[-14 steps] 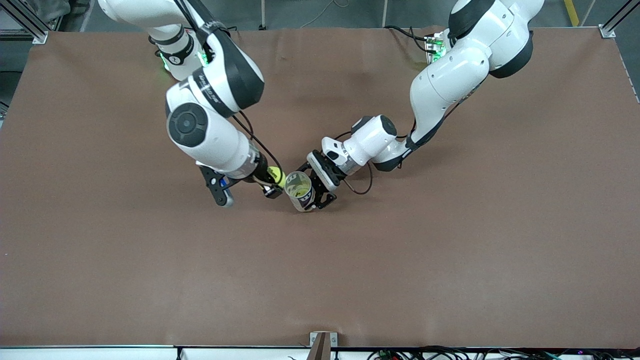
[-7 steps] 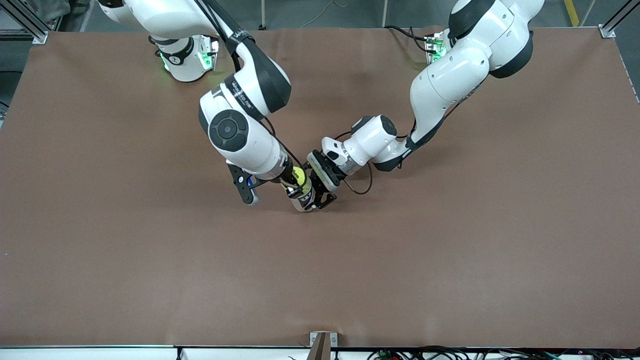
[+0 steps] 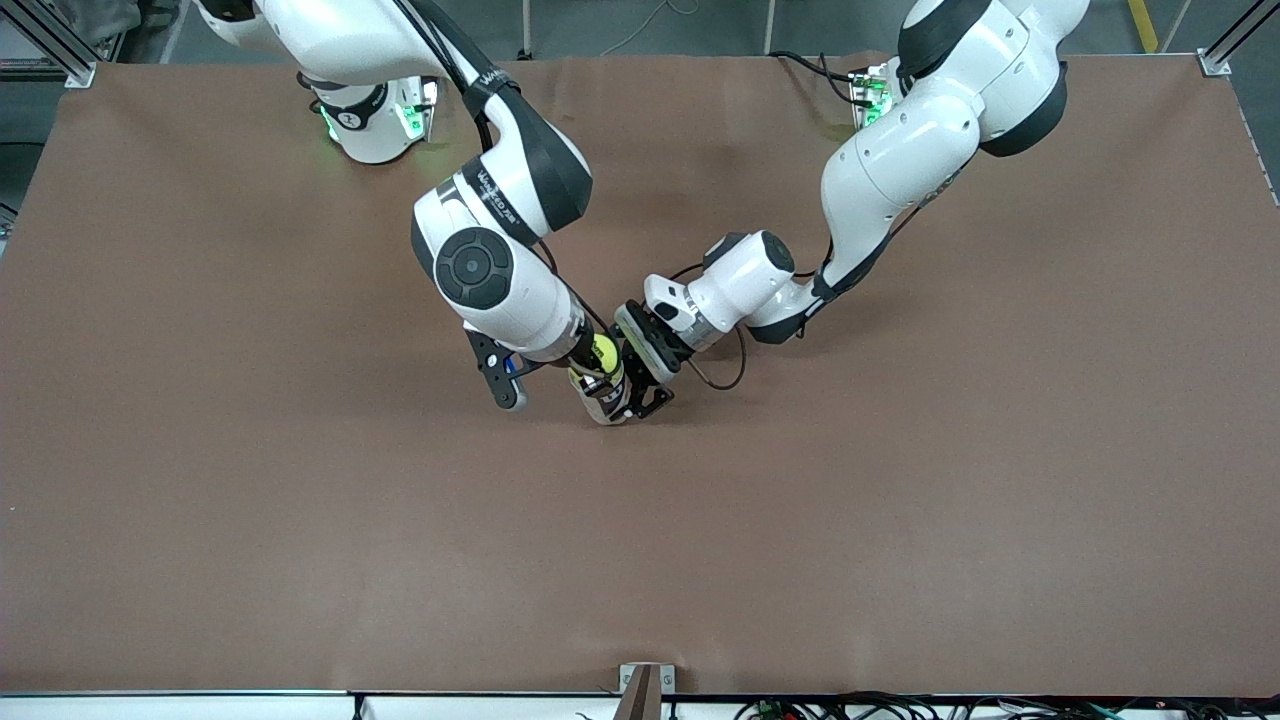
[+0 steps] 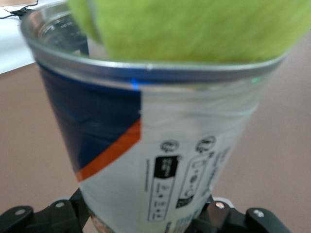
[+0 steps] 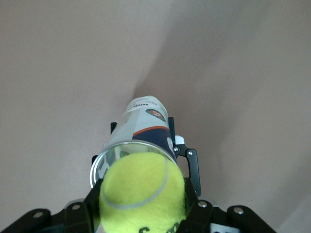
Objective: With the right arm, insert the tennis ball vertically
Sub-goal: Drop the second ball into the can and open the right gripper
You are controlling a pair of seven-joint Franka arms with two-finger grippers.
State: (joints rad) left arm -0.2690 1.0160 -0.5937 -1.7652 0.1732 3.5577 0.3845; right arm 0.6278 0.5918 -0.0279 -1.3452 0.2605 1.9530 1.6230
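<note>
Holding the ball [image 3: 602,352] clamped in your right gripper [image 3: 590,368] over the can [image 3: 606,396] clamped by the left gripper [image 3: 640,398], you are risking it catching the rim if off-center.

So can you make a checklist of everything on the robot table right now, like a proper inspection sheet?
Surface: brown table, bare apart from the job's things.
Job's things: yellow tennis ball at the open mouth of a clear can with a blue and orange label.
Clutter: nothing seen.
Grippers: right gripper holds the ball over the can; left gripper grips the can's side, keeping it upright.
Cables: black cable looping by the left wrist; more along the table's edges.
Surroundings: metal frame posts at the table's corners.
</note>
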